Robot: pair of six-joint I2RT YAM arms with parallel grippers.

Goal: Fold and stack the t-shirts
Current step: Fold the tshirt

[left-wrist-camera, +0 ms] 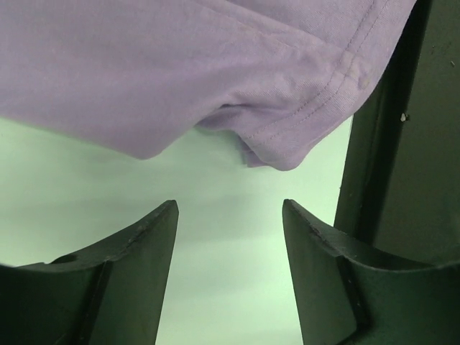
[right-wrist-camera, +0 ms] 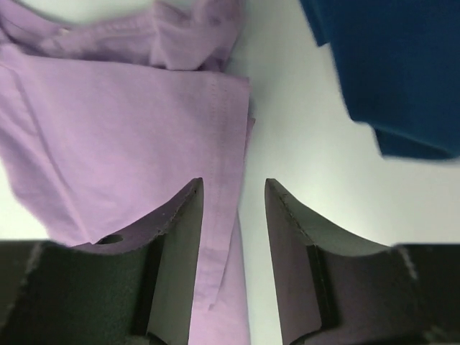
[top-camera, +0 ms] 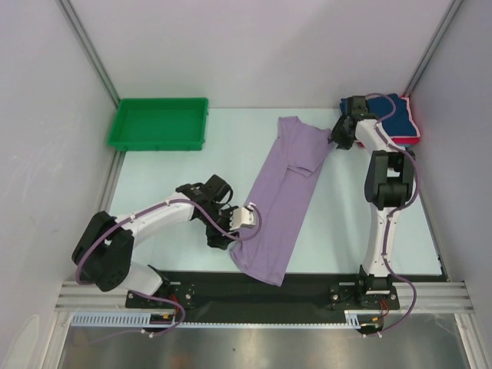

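The soft purple shirt (top-camera: pixel 280 200) lies long and slanted on the smooth desk (top-camera: pixel 169 173). The left pincer (left-wrist-camera: pixel 230 208) is released beside its near hem. The right pincer (right-wrist-camera: pixel 233 185) is released over its far sleeve edge, near the blue shirt (top-camera: pixel 393 115).

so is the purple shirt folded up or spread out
Partly folded: the purple shirt lies as a long narrow strip on the table, one sleeve flapped over it, not yet a compact bundle.

Open table (top-camera: pixel 338 223) between lavender shirt (top-camera: pixel 280 200), right arm (top-camera: pixel 384 223); tray (top-camera: pixel 157 144) far-left.
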